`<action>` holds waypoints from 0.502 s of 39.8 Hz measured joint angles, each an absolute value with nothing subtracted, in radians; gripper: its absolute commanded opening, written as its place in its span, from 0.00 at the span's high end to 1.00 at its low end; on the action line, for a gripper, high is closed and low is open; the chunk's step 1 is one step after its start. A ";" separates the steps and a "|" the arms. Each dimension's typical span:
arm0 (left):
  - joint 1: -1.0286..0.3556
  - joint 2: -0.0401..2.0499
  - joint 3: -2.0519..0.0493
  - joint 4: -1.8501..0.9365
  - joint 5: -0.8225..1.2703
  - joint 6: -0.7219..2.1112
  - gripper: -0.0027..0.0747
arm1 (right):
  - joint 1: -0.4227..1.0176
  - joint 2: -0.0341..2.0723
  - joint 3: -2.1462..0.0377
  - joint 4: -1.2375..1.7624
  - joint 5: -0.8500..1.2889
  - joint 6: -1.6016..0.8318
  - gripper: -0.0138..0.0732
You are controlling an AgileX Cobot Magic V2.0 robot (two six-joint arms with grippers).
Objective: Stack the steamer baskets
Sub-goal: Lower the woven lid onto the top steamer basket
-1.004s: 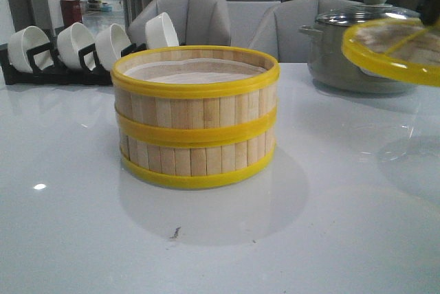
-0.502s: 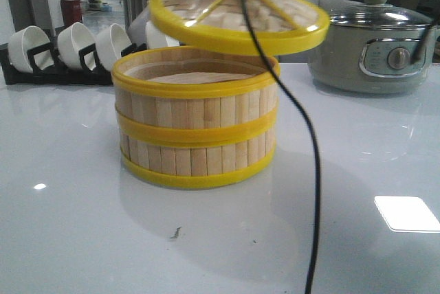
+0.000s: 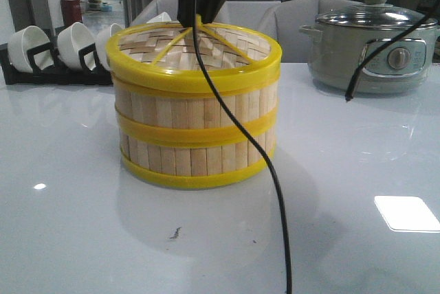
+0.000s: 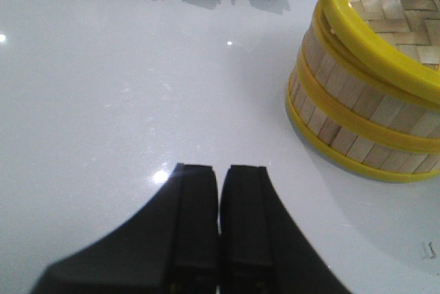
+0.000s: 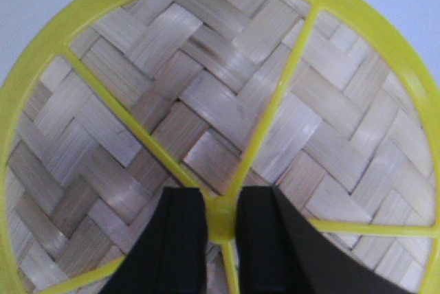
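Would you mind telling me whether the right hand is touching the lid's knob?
Touching. The right wrist view shows the right hand closed on the yellow knob of the lid, no gap.

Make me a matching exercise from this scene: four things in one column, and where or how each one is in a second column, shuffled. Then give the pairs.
Things
1. woven lid
2. electric pot
3. left gripper
4. white bowls

Places or states
A. in a black rack, back left of the table
B. lying on top of the steamer baskets, its centre between the right gripper fingers
C. shut on nothing, over bare table
D. back right, glass lid on

Pairs: 1-B, 2-D, 3-C, 4-A
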State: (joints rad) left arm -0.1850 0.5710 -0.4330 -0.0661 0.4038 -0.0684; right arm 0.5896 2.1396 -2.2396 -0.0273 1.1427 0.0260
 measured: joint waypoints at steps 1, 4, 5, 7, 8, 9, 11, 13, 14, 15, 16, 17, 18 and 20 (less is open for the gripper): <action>-0.185 0.571 -0.433 -0.066 0.404 -0.068 0.85 | 0.590 2.141 -2.240 -0.032 1.140 0.026 0.81; -0.185 0.571 -0.433 -0.066 0.404 -0.068 0.85 | 0.590 2.141 -2.240 -0.036 1.134 0.026 0.81; -0.185 0.571 -0.433 -0.066 0.404 -0.068 0.85 | 0.590 2.141 -2.240 -0.038 1.132 0.026 0.81; -0.185 0.571 -0.433 -0.066 0.404 -0.068 0.85 | 0.590 2.141 -2.240 -0.038 1.130 0.026 0.81; -0.185 0.571 -0.433 -0.066 0.404 -0.068 0.85 | 0.590 2.141 -2.240 -0.038 1.128 0.026 0.81; -0.185 0.571 -0.433 -0.066 0.404 -0.068 0.85 | 0.590 2.141 -2.240 -0.038 1.128 0.026 0.81; -0.185 0.571 -0.433 -0.066 0.404 -0.068 0.85 | 0.590 2.141 -2.240 -0.038 1.126 0.026 0.81; -0.185 0.571 -0.433 -0.066 0.404 -0.068 0.85 | 0.590 2.141 -2.240 -0.038 1.126 0.026 0.81; -0.185 0.571 -0.433 -0.066 0.404 -0.068 0.85 | 0.590 2.141 -2.240 -0.038 1.124 0.026 0.81; -0.185 0.571 -0.433 -0.066 0.404 -0.068 0.85 | 0.590 2.141 -2.240 -0.038 1.124 0.026 0.81; -0.185 0.571 -0.433 -0.066 0.404 -0.068 0.85 | 0.590 2.141 -2.240 -0.038 1.124 0.026 0.81; -0.185 0.571 -0.433 -0.066 0.404 -0.068 0.85 | 0.590 2.141 -2.240 -0.038 1.124 0.026 0.81; -0.185 0.571 -0.433 -0.066 0.404 -0.068 0.85 | 0.590 2.141 -2.240 -0.038 1.124 0.026 0.81; -0.185 0.571 -0.433 -0.066 0.404 -0.068 0.85 | 0.590 2.141 -2.240 -0.038 1.122 0.026 0.81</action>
